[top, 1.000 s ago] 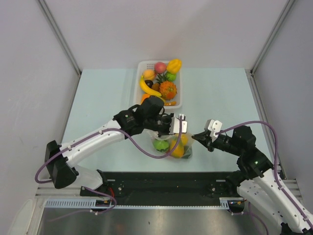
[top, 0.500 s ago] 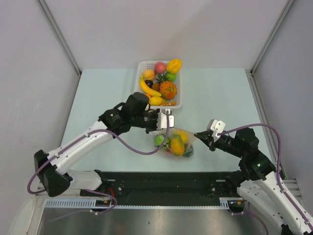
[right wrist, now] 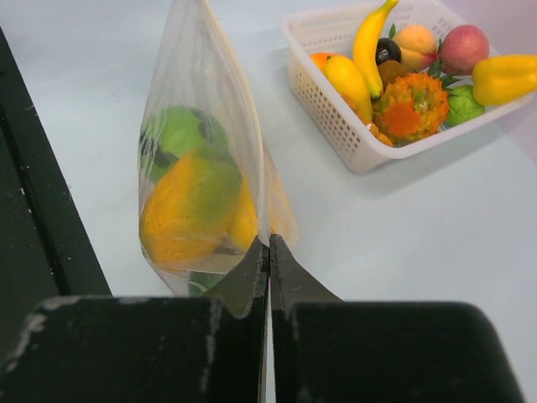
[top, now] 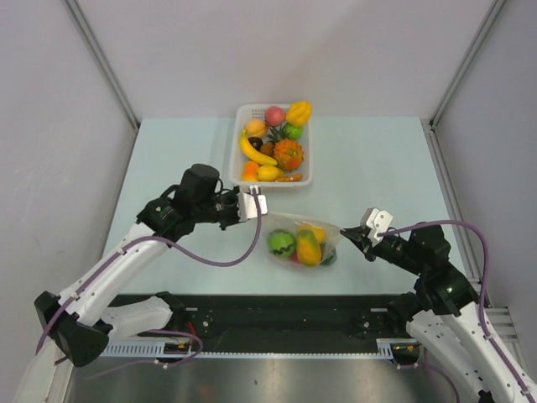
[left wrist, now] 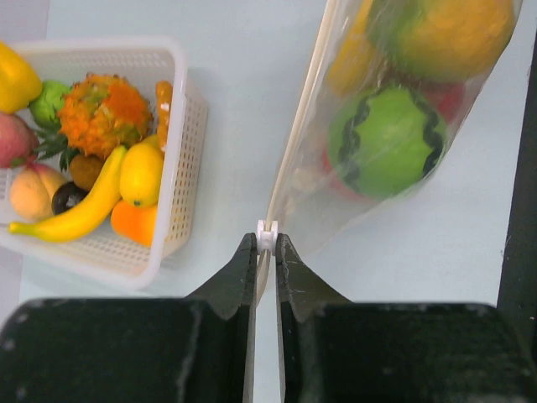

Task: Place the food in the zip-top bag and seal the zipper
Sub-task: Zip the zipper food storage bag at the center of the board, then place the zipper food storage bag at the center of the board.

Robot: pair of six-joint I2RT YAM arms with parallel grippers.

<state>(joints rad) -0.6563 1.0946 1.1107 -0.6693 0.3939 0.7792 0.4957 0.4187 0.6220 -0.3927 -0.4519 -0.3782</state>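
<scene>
The see-through zip-top bag (top: 302, 239) hangs stretched between my two grippers, with a green melon (top: 280, 243), a yellow-orange mango (top: 307, 248) and more toy food inside. My left gripper (top: 256, 204) is shut on the white zipper slider (left wrist: 267, 236) at the bag's left end; the pale zipper strip (left wrist: 298, 126) runs away from it. My right gripper (top: 346, 234) is shut on the bag's right top corner (right wrist: 267, 239). The bag's food also shows in the left wrist view (left wrist: 388, 143) and the right wrist view (right wrist: 189, 201).
A white slotted basket (top: 238, 138) at the back middle holds several more toy fruits, among them a banana (top: 254, 151) and an orange pineapple-like fruit (top: 288, 154). The black rail (top: 285, 311) runs along the table's near edge.
My left gripper has slid left along the bag's top edge, away from the right gripper, carrying the slider. The bag is now stretched wider. The right gripper has shifted slightly right.
</scene>
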